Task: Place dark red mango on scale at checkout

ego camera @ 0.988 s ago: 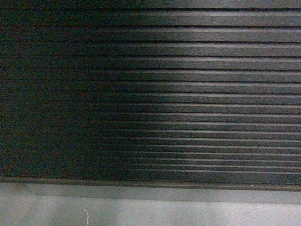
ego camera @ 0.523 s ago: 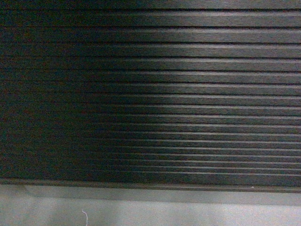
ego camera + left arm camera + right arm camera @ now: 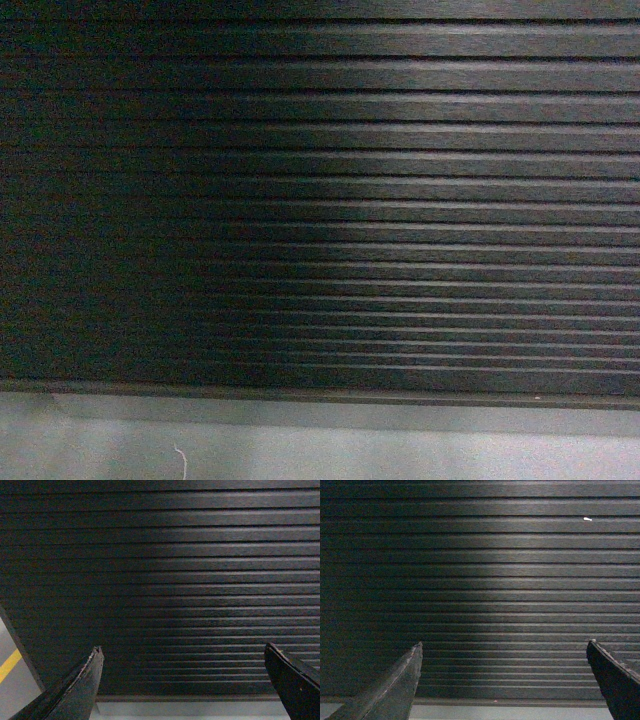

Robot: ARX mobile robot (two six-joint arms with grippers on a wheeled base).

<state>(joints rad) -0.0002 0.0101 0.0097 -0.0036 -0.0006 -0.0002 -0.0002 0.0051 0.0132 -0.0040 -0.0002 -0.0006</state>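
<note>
Head view: only the ribbed dark front of the checkout (image 3: 400,200) and a floor (image 3: 300,450) strip are seen; mango and scale not visible. L wrist: left hand (image 3: 182,680) spread open, nothing held. R wrist: right hand (image 3: 504,677) likewise open, empty.

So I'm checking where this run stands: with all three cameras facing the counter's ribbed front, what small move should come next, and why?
Probably raise the view to find the counter top. Only the checkout's ribbed panel shows; both pincers, left and right, are open and empty, with no mango or scale in view.
</note>
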